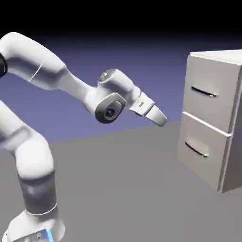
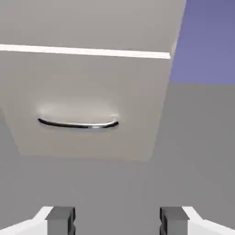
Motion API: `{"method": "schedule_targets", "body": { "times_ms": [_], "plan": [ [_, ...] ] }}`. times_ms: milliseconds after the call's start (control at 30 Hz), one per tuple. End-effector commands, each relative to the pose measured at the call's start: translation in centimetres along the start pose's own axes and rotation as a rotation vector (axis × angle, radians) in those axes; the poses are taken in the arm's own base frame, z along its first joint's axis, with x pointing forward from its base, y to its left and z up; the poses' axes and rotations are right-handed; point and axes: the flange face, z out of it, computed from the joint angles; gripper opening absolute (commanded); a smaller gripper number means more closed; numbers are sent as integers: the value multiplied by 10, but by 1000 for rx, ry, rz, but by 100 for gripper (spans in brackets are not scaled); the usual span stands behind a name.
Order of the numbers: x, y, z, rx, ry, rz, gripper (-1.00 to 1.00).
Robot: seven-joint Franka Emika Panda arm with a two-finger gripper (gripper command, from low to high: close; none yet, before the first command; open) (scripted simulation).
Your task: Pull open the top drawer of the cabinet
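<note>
top drawer (image 1: 211,93) shut, rigid, likely slides stiffly | grab thin bar handle (image 1: 204,92) | claw (image 1: 162,119) released, empty, well left of cabinet (image 1: 230,156)

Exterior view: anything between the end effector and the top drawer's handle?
Nothing: only open air separates the end effector from the grey-beige top drawer, above bare grey table.

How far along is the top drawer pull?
Done: nothing; the top drawer sits flush in the cabinet. In hand: the gripper, fingers apart, hangs short of the cabinet, aimed at the lower handle. Left: raise, reach, grasp, pull.
</note>
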Motion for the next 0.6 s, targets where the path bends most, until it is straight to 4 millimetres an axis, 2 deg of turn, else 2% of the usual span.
{"method": "schedule_targets", "body": {
  "times_ms": [0, 267, 567],
  "plan": [
    [8, -2, -6, 6, 17, 37, 0],
    [56, -21, -54, 84, 139, 315, 0],
    [83, -48, -102, 214, 234, 579, 0]
  ]
}}
